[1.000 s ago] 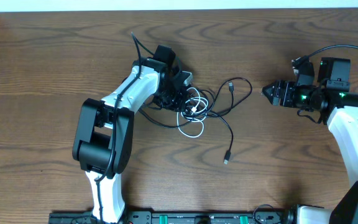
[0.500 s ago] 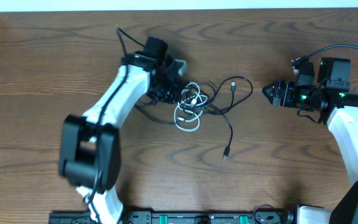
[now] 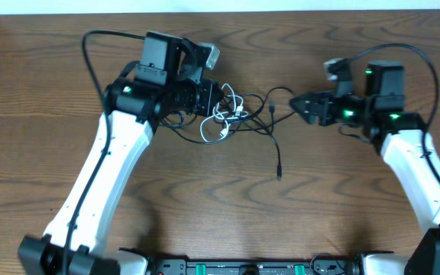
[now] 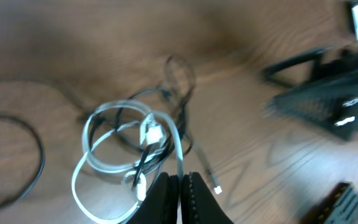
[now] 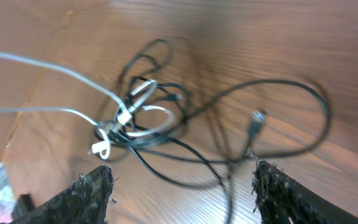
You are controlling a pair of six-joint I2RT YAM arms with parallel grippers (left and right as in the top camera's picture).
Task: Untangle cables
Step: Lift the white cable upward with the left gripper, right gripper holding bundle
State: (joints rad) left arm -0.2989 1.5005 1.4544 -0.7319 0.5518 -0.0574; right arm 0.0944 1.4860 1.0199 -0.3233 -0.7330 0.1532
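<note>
Up-frame, white cable [image 4: 153, 132] is being dragged by clamped left fingers [image 3: 208, 98]; open right fingers [image 3: 304, 105] are being advanced, presumably for black cables [image 3: 278, 164].

- A thin white cord [image 5: 135, 115], looped, knotted among thin black cords [image 5: 185, 130] on the brown wooden table [image 5: 260, 37].
- A small black plug [image 5: 255, 118], right of the knot.
- The right gripper [image 5: 183, 169]: black fingers [image 5: 92, 193] spread wide, empty.

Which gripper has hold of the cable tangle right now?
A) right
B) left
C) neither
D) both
B: in the left wrist view the left gripper is shut on a strand of the white cable, while the right gripper stands open with nothing pinched between its fingers.
</note>
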